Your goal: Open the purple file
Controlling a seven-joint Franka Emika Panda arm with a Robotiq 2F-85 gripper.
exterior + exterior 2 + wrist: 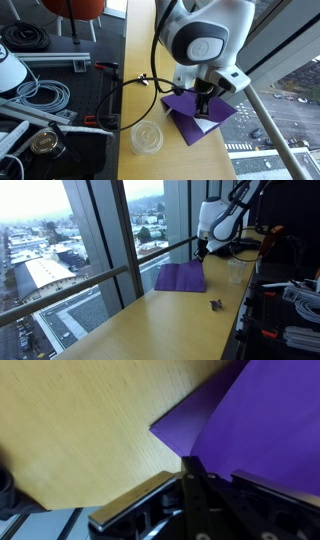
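The purple file (185,108) lies on the wooden table (140,60) by the window, and it also shows in an exterior view (180,277). Its top cover is raised on one side, and white inside shows underneath (206,123). My gripper (203,98) hangs tilted over the file and is shut on the edge of the raised cover. In the wrist view the fingertips (190,465) are pressed together where the purple cover (260,415) folds up from the table. The gripper also shows in an exterior view (200,250).
A clear round plastic cup (147,137) sits on the table near the file. A small dark object (215,305) lies further along the table. Cables and equipment (40,95) fill the black bench beside it. Window glass and a rail (110,275) run along the far edge.
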